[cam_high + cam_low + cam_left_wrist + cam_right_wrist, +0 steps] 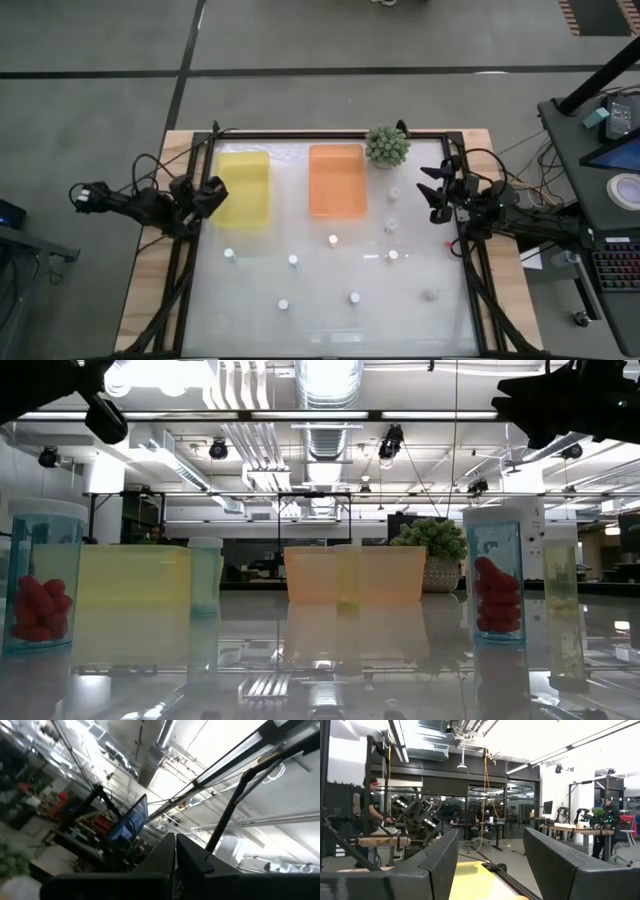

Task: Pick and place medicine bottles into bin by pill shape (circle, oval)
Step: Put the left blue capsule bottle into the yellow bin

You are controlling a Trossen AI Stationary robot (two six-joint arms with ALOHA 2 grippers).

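High view sets out the layout from big to small: the table (250, 330) carries a yellow tray (243, 186) at about eleven o'clock from its centre and an orange tray (336, 180) at about twelve, with a spiky green plant (387, 146) at one o'clock by the far edge. Scattered over the near half are the medicine bottles (333, 241), small white-capped dots, all standing upright so their long axes point straight up at the camera; none lies in either tray yet, so by my reading the sorting has not begun. The right gripper (436, 192) hangs over the table's three-o'clock edge, jaws parted and holding nothing, as the right wrist view confirms with its two dark fingers (440, 865) spread and bare air between them. The left gripper (207, 196) sits at the nine-o'clock edge beside the yellow tray, clenched shut and empty. The relation that matters: a short column of bottles runs just off the orange tray's three-o'clock side, and the nearest bottle (394, 194) lies at roughly nine o'clock from the right gripper, near it, while the left gripper is well apart from that column. I judge the left arm the likelier one for the first pick, descending from above onto a cap.
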